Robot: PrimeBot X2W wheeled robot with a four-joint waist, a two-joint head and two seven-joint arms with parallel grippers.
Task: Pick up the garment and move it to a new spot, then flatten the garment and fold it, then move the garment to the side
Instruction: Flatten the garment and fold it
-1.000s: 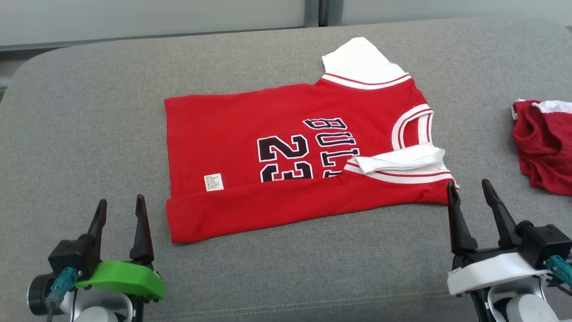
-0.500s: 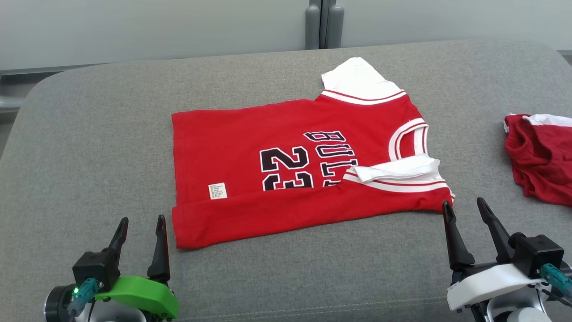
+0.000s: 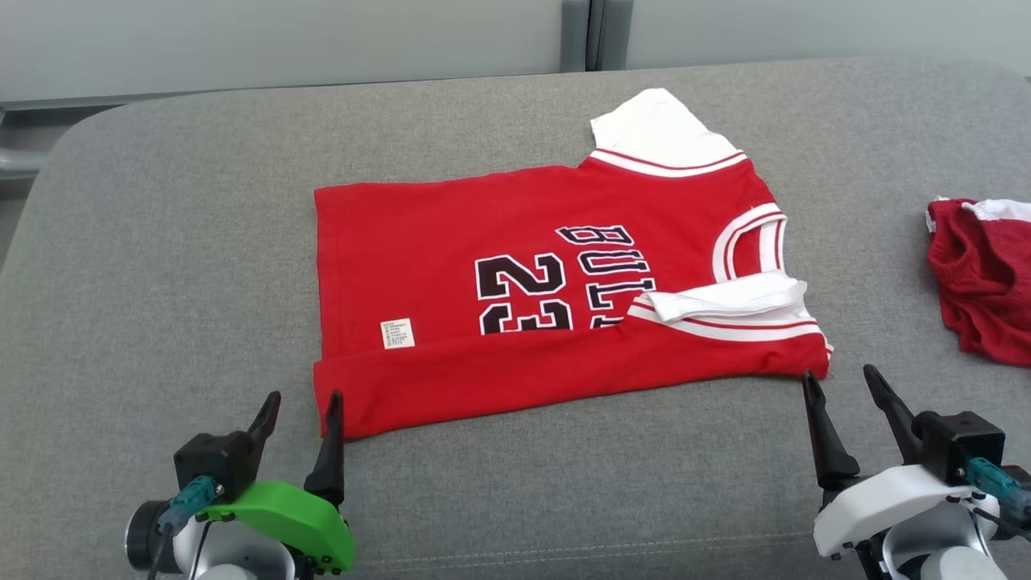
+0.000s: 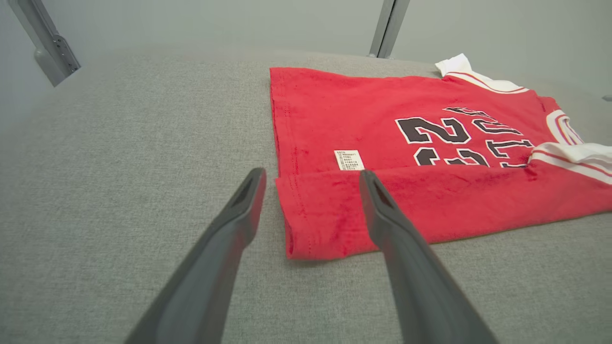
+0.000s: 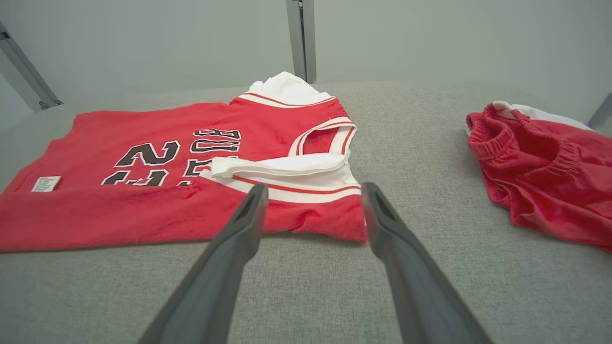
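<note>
Fold step underway, I'd say: jersey (image 3: 451,242), near edge already turned over, has its near corners just ahead of left hand (image 3: 304,399) and right hand (image 3: 839,375), both spread, empty; next, pinch both corners.

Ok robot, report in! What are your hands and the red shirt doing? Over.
Left gripper open at near-left corner of red jersey; right gripper open at near-right corner. Jersey flat, near edge folded over, ungripped. Red shorts apart, far right.

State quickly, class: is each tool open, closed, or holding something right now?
Left tool: open, holding nothing, at a corner of the jersey.
Right tool: open, holding nothing.
</note>
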